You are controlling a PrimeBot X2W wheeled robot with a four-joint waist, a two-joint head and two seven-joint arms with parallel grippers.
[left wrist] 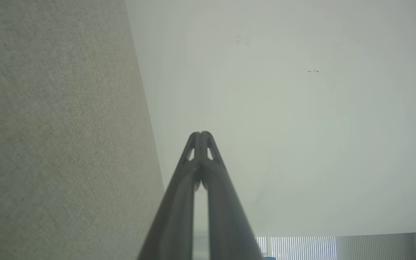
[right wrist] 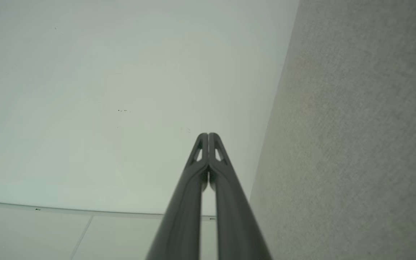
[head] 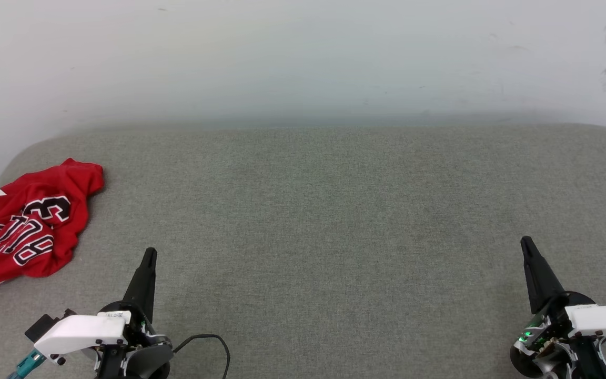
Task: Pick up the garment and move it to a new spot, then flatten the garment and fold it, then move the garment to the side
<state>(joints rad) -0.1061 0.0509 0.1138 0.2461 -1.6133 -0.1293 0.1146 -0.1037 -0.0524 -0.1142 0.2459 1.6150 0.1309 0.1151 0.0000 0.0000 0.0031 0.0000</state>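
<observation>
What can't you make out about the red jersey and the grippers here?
Garment: head view, left edge cuts it off; crumpling hides part of the lettering.
Right gripper: head view, its wrist runs off the bottom right corner.
Left gripper: head view, its base is cut by the bottom edge.

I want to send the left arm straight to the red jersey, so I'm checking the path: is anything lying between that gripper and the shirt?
Nothing visible does. In the head view the left gripper, jaws shut, sits just right of the crumpled garment, and what lies between them is plain grey fabric surface.
</observation>
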